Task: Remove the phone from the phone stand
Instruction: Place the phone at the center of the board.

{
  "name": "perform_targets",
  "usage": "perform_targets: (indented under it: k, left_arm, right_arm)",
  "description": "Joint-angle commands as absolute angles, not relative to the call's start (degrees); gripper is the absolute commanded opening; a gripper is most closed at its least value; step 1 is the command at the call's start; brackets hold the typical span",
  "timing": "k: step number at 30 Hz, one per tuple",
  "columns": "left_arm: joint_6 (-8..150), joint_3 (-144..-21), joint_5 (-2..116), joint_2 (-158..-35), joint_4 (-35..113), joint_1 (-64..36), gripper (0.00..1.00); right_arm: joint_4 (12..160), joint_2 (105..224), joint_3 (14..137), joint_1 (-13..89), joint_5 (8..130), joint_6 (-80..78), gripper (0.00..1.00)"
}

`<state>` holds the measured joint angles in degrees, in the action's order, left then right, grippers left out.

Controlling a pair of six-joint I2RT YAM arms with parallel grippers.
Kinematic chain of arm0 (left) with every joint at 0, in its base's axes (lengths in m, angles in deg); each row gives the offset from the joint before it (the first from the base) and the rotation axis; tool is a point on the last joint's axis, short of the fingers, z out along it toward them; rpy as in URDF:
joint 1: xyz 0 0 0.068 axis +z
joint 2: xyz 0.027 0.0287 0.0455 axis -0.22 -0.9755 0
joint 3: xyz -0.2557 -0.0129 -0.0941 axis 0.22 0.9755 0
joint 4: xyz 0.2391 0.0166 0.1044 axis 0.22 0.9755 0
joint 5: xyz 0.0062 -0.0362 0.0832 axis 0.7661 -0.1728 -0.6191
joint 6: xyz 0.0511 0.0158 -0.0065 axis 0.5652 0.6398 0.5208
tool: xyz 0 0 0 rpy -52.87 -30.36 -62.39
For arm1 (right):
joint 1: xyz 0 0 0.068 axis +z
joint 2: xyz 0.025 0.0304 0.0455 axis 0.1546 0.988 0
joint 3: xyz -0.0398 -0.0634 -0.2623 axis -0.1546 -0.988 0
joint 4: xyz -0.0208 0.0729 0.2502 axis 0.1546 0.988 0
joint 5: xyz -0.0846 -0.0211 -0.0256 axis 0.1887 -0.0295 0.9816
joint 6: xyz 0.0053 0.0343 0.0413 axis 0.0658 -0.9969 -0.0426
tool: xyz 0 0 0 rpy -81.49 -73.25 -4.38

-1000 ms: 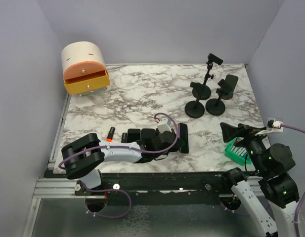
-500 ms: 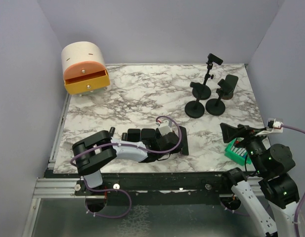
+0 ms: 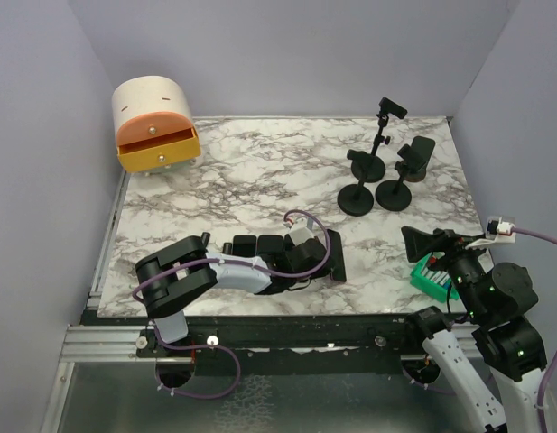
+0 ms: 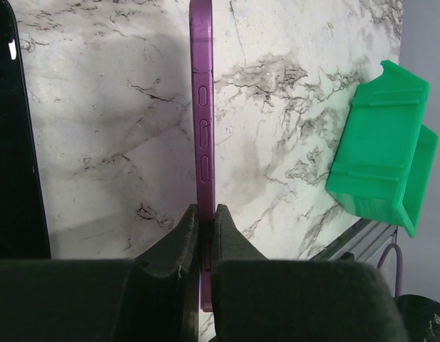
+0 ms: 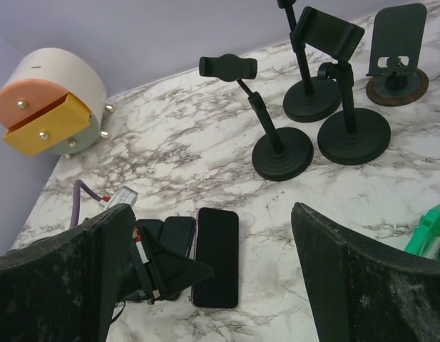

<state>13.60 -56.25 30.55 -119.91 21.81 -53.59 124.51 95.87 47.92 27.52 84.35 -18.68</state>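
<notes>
**A:** Phone (image 4: 202,135) first: where is it?

**B:** Low at the near edge of the counter (image 3: 251,180), in the left gripper (image 4: 205,211). It is well apart from the phone stands (image 3: 357,198), which are grouped at the far right.

**A:** Held how?

**B:** The jaws are pinched narrow on its thin purple body. The left wrist view shows it edge-on, with the side buttons facing the camera. Whether it touches the marble I cannot tell.

**A:** And the right gripper (image 5: 211,209)?

**B:** Its jaws are spread wide and hold nothing. It hangs raised at the near right corner, close to a green bin (image 3: 431,275).

**A:** Anything else?

**B:** A rounded drawer box (image 3: 154,126) sits at the far left corner, with its yellow drawer pulled out.
</notes>
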Motion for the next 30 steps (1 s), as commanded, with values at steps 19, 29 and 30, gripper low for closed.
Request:
perform_targets:
  k: [19,29,30]
  left_arm:
    - [14.3,-54.1,34.3,-121.4,19.8,-51.5,0.21]
    - [14.0,-52.4,34.0,-120.4,19.8,-50.9,0.33]
    - [14.0,-52.3,34.0,-120.3,19.8,-50.8,0.34]
  right_arm:
    - [125.8,95.4,49.3,27.3,83.7,-19.6,0.95]
    - [125.8,95.8,49.1,27.3,83.4,-20.0,0.95]
    - [125.7,95.8,49.1,27.3,83.3,-20.0,0.95]
